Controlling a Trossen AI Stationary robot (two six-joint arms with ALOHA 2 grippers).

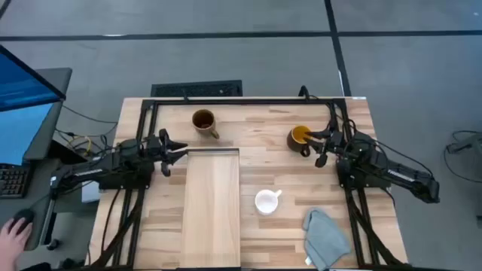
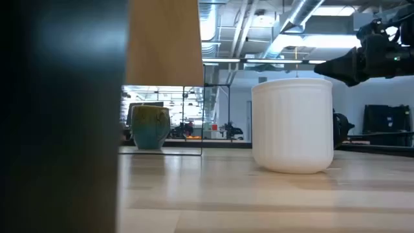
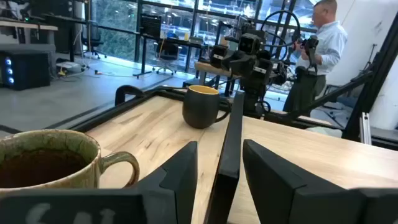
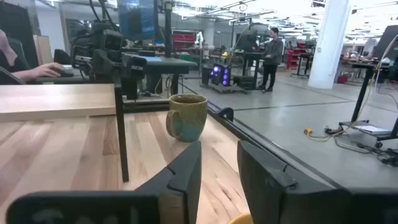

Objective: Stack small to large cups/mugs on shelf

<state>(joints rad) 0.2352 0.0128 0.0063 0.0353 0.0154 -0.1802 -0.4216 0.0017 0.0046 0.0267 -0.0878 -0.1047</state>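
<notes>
The shelf (image 1: 212, 203), a pale board raised on thin black legs (image 4: 121, 137), stands mid-table. The large brown-olive mug (image 1: 203, 120) stands on its base beyond the shelf's far end; it also shows in the low view (image 2: 150, 126). The dark mug with the yellow inside (image 1: 300, 137) stands at the far right. The small white mug (image 1: 266, 201) stands right of the shelf. My left gripper (image 1: 177, 149) is open and empty at the shelf's far left corner. My right gripper (image 1: 322, 147) is open just right of the dark mug, whose rim (image 4: 239, 219) shows below its fingers.
A crumpled grey cloth (image 1: 325, 237) lies at the near right. A black frame (image 1: 241, 100) runs along the table's far edge and sides. A person's hand (image 1: 15, 229) rests on a mouse off the table's left. Another person (image 3: 320, 43) stands beyond the table.
</notes>
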